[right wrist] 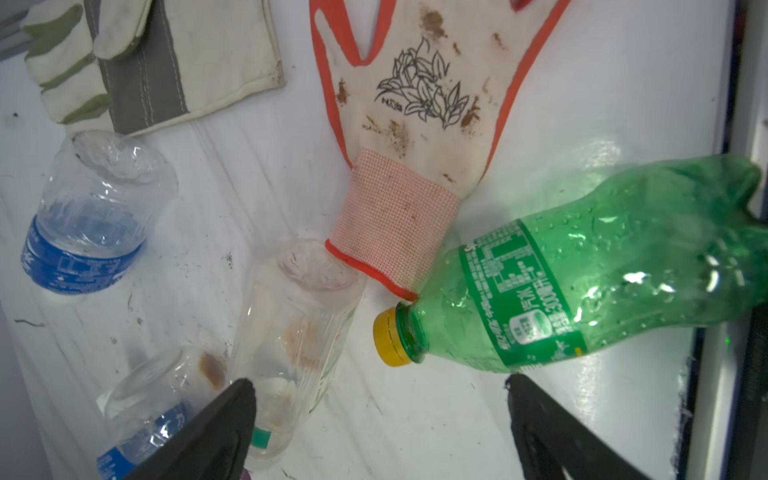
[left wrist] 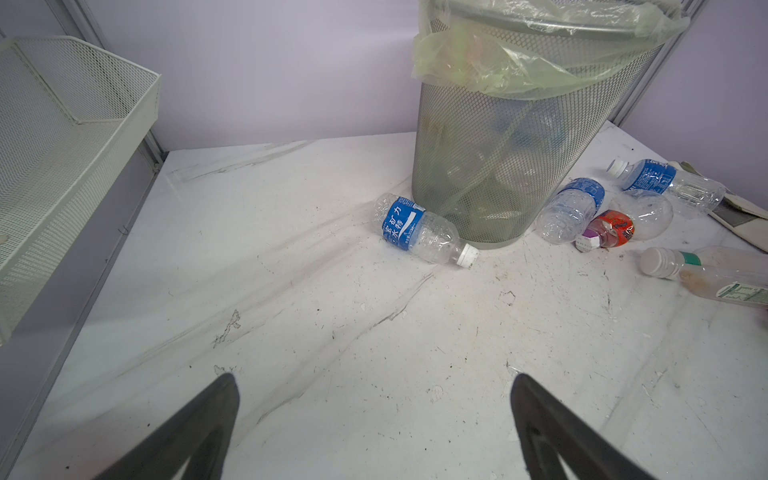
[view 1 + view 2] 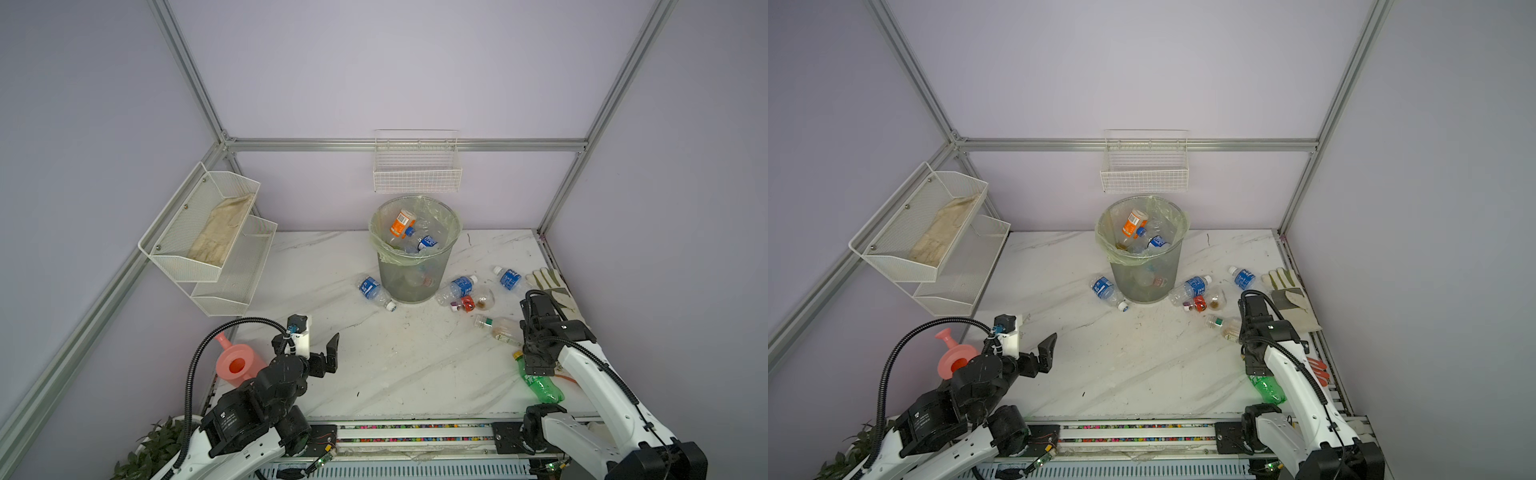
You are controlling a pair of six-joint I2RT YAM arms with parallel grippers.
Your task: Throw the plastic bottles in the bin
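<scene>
The grey mesh bin (image 3: 415, 266) (image 3: 1144, 270) (image 2: 498, 166) stands at the back centre with plastic bottles inside, one orange-labelled (image 3: 402, 222). A blue-labelled bottle (image 3: 374, 291) (image 2: 419, 230) lies left of the bin. To its right lie two blue-labelled ones (image 3: 459, 288) (image 3: 508, 277), a red-labelled one (image 3: 467, 303) and a clear one (image 3: 496, 328) (image 1: 299, 316). A green bottle (image 3: 540, 382) (image 1: 582, 282) lies front right. My left gripper (image 3: 322, 347) (image 2: 374, 386) hangs open and empty over bare table. My right gripper (image 1: 380, 388) points down, open, between the clear bottle and the green bottle's yellow cap.
A pink watering can (image 3: 237, 363) stands behind the left arm. A white two-tier rack (image 3: 208, 241) hangs on the left wall, a wire basket (image 3: 417, 170) on the back wall. A white glove (image 3: 548, 286) (image 1: 166, 62) and an orange-trimmed glove (image 1: 415, 104) lie by the right edge.
</scene>
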